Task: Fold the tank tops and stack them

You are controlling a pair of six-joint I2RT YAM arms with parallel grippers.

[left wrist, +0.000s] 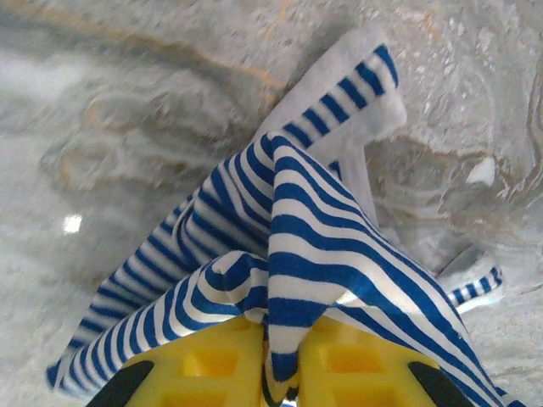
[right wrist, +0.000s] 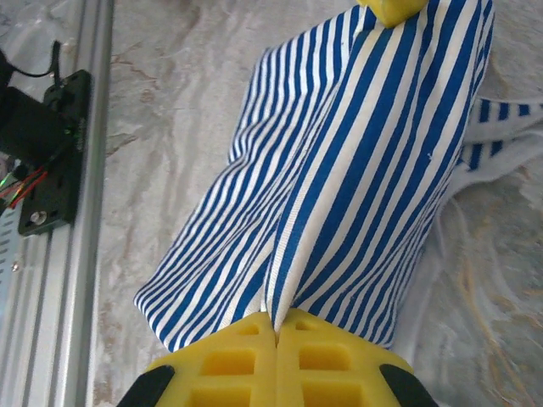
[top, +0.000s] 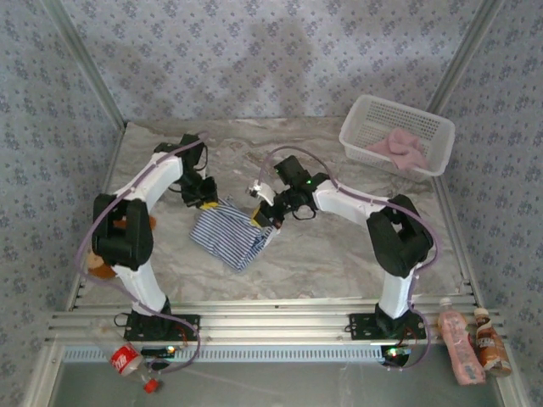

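The striped tank top [top: 227, 236] lies partly folded on the marble table [top: 339, 254], between the two arms. My left gripper [top: 204, 201] is at its far left corner. In the left wrist view the yellow fingers [left wrist: 212, 365] pinch a bunched fold of the striped tank top [left wrist: 331, 254], and the left gripper [left wrist: 284, 331] is slightly open around it. My right gripper [top: 263, 214] is at the top's far right corner. In the right wrist view it [right wrist: 277, 318] is shut on an edge of the striped cloth [right wrist: 356, 170], lifting it. The pink tank top [top: 399, 149] lies crumpled in the basket.
A white lattice basket [top: 434, 125] stands at the back right corner. Two bottles [top: 458, 343] [top: 490, 339] lie by the right arm's base and a red-labelled bottle [top: 125, 360] by the left one. An aluminium rail [top: 271, 326] runs along the near edge.
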